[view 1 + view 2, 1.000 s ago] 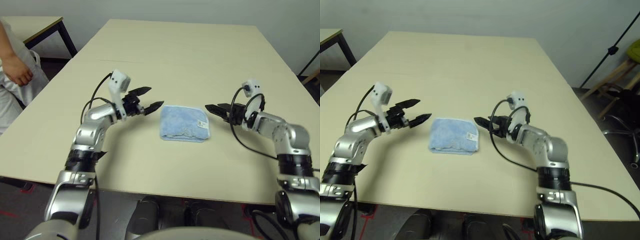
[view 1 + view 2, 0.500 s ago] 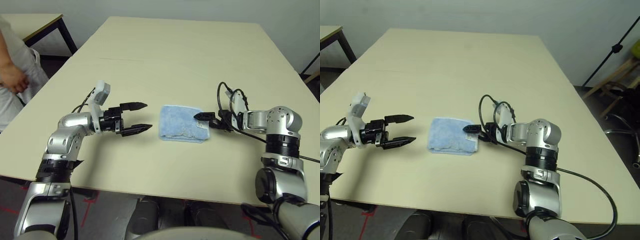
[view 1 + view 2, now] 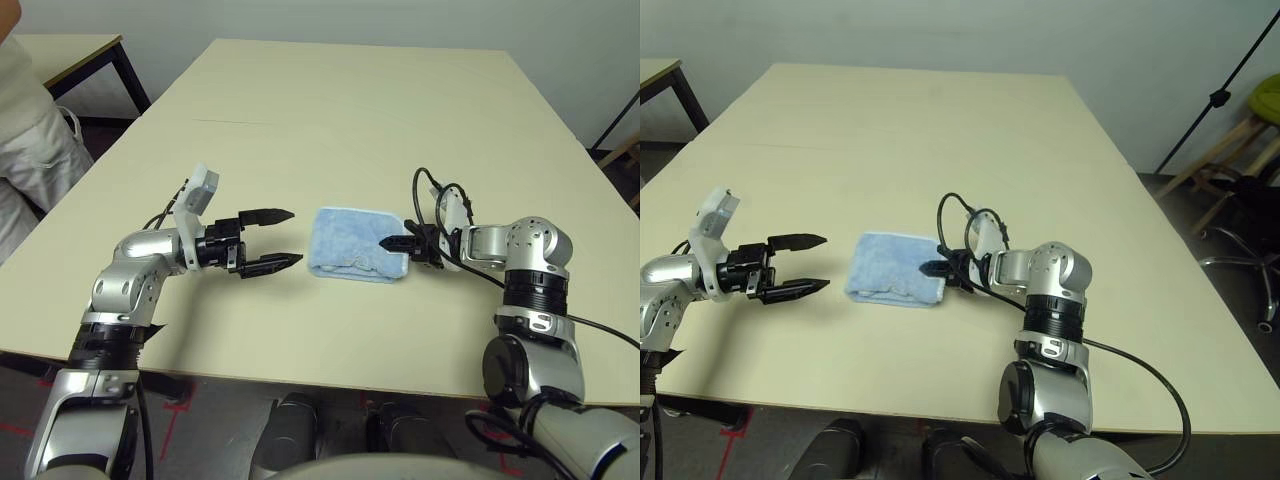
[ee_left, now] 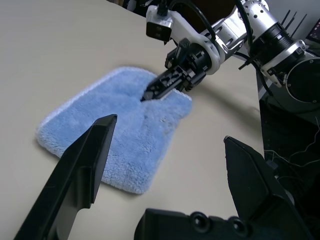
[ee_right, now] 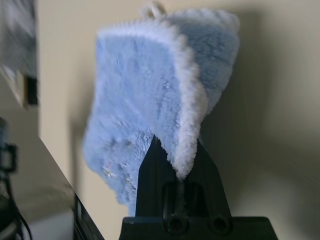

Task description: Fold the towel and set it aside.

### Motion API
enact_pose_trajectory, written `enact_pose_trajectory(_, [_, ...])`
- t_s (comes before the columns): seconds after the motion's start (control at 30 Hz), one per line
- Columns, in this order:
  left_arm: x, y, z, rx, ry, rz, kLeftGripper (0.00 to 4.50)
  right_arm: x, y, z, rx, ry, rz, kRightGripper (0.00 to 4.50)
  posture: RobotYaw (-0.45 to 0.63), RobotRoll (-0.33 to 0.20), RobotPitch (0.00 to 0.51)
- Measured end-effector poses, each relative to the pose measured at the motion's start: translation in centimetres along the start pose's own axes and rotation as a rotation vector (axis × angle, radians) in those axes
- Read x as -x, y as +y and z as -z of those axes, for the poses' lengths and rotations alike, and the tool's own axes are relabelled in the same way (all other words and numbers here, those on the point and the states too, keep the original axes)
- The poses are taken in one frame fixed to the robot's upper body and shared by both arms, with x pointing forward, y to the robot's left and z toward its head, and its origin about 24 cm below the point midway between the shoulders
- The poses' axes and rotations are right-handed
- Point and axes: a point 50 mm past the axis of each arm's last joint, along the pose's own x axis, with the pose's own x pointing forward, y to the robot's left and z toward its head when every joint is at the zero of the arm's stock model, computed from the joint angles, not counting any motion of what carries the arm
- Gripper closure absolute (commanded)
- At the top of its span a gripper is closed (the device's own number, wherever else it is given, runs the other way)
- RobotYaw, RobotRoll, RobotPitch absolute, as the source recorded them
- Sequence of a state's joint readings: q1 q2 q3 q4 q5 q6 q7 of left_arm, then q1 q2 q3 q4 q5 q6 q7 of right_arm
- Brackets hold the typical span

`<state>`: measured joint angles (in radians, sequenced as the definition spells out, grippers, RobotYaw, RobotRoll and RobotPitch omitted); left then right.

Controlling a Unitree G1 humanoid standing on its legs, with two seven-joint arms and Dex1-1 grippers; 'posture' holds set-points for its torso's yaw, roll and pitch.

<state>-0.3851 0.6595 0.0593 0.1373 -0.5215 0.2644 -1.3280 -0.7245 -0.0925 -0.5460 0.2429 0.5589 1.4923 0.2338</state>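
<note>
One towel (image 3: 352,244), two end effectors, one counter (image 3: 360,110). The towel is light blue terry cloth with a white stitched border, folded to a rough rectangle, lying flat near the counter's centre, slightly toward the front edge.

The right end effector (image 3: 392,243), at the towel's 3 o'clock edge, has its two black fingers pressed together on the towel's border; the right wrist view shows the white edge pinched between them.

The left end effector (image 3: 282,238) stands at the towel's 9 o'clock, just beside it and not touching, fingers spread wide apart.

The counter is smooth, pale beige, with bare surface from 10 to 2 o'clock. A person (image 3: 25,110) stands beside its left edge.
</note>
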Motion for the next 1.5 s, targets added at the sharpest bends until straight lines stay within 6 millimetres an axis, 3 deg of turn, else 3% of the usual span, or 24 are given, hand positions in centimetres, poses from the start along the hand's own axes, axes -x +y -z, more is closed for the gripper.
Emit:
enact_pose_trajectory(0.07, [0.0, 0.1, -0.1, -0.004, 0.0, -0.001, 0.0, 0.3, 0.0, -0.9, -0.009, -0.087, -0.019, 4.45, 0.14, 0.0, 0.072])
enact_pose_trajectory(0.23, [0.0, 0.2, 0.2, 0.003, 0.001, -0.006, 0.0, 2.9, -0.2, -6.0, -0.01, -0.537, 0.006, 4.45, 0.14, 0.0, 0.072])
enact_pose_trajectory(0.43, [-0.1, 0.2, 0.3, -0.005, -0.002, -0.003, 0.0, 6.3, -3.2, -9.2, -0.059, -0.903, 0.18, 4.45, 0.13, 0.0, 0.072])
enact_pose_trajectory(0.7, [0.0, 0.2, 0.5, -0.006, -0.004, -0.006, 0.0, 9.2, -6.9, -9.8, -0.142, -1.056, 0.384, 4.45, 0.14, 0.0, 0.071])
enact_pose_trajectory(0.97, [0.2, 0.3, 0.8, 0.0, 0.002, -0.011, 0.0, 9.9, -9.2, -8.3, -0.19, -1.042, 0.484, 4.45, 0.13, 0.0, 0.066])
enact_pose_trajectory(1.1, [0.1, 0.3, 1.0, 0.005, 0.003, -0.021, 0.0, 10.2, -9.9, -7.5, -0.208, -1.011, 0.503, 3.4, 0.13, 0.0, 0.066])
enact_pose_trajectory(1.2, [0.1, 0.1, 1.6, 0.034, 0.004, -0.055, 0.0, 10.1, -10.0, -6.1, -0.188, -0.973, 0.522, 2.21, 0.13, 0.0, 0.069])
enact_pose_trajectory(1.4, [0.3, -0.6, 2.6, 0.095, -0.026, -0.173, 0.0, 9.3, -8.0, -3.1, -0.101, -0.899, 0.516, 0.03, 0.13, 0.0, 0.091])
enact_pose_trajectory(1.5, [1.1, -0.5, 2.7, 0.123, -0.038, -0.3, 0.0, 9.4, -6.1, -2.1, 0.015, -0.877, 0.515, 0.03, 0.12, 0.0, 0.093])
